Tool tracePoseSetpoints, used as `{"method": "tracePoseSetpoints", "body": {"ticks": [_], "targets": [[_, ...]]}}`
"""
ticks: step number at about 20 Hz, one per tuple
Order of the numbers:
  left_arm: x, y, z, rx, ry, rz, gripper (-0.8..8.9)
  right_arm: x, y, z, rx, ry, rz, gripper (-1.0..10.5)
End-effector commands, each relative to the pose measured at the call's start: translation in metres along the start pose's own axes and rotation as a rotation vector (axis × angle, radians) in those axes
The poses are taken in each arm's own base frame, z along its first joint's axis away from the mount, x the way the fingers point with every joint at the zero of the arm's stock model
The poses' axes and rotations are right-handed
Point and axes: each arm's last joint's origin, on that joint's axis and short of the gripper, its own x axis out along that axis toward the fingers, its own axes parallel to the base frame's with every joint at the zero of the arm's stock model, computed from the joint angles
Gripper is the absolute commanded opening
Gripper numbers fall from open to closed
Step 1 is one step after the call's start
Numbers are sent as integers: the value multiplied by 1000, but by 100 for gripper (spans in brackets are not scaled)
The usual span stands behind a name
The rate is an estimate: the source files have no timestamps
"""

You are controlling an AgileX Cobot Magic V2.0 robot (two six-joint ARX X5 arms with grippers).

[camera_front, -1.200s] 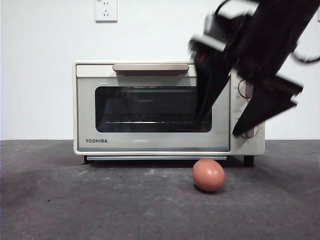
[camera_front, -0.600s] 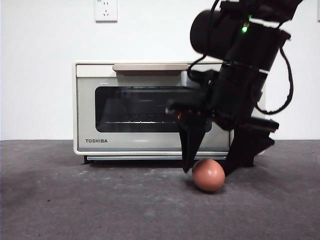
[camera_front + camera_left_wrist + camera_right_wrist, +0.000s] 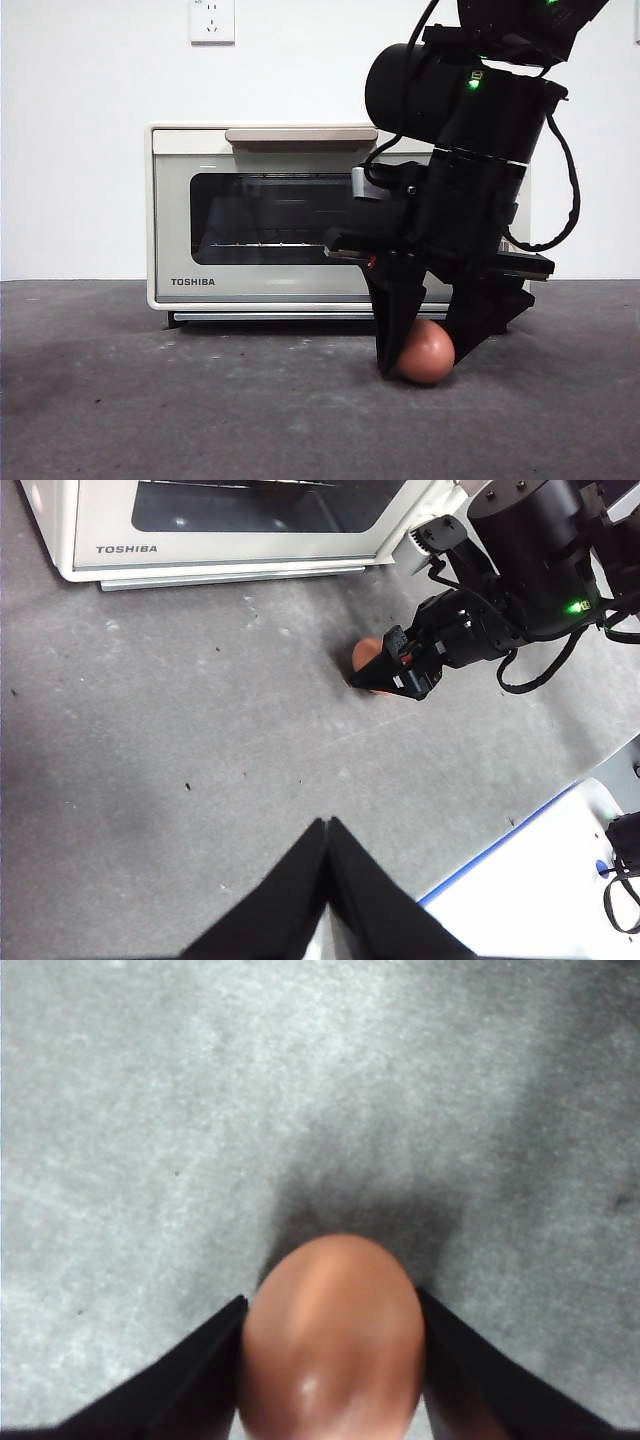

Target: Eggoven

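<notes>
The reddish-brown egg [image 3: 428, 352] lies on the grey table in front of the right end of the cream TOSHIBA oven [image 3: 300, 215], whose door is shut. My right gripper [image 3: 421, 362] has come down over the egg, one black jaw touching each side of it. The right wrist view shows the egg [image 3: 330, 1340] filling the gap between the jaws. The left wrist view shows the egg [image 3: 366, 656] partly hidden by the right gripper [image 3: 385, 675], and the oven [image 3: 230, 530] beyond. My left gripper [image 3: 326, 825] is shut and empty, held high above the table, well away from the egg.
A white wall with a socket [image 3: 212, 20] stands behind the oven. The grey table [image 3: 150, 760] ends at a blue-taped edge [image 3: 500, 845] near my left arm. The right arm's cables [image 3: 570, 200] hang in front of the oven's knobs.
My right gripper came down from in front of the oven's right side to the egg. Its jaws have closed in from flanking the egg to touching it. The egg has moved slightly to the right.
</notes>
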Motion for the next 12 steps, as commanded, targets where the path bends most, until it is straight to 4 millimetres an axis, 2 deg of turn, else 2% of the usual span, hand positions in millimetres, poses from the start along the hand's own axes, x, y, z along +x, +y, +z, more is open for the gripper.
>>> {"method": "tracePoseSetpoints", "body": {"ticks": [1,3,6,8,12], "targets": [[-2,-2,6,36,-32,-7,7,5,4,0,-11,25,-1,1],[-1,-2,10,30,-54,-9,7,0,4,0,-17,19,8,3],[5,1,18,27,-70,-15,7,-25,6,2,-40,-38,32,3],[11,1,29,30,-86,-34,7,-50,8,1,-60,-92,55,3],[33,-2,59,67,-118,-29,7,-116,5,-11,-97,-216,100,3]]}}
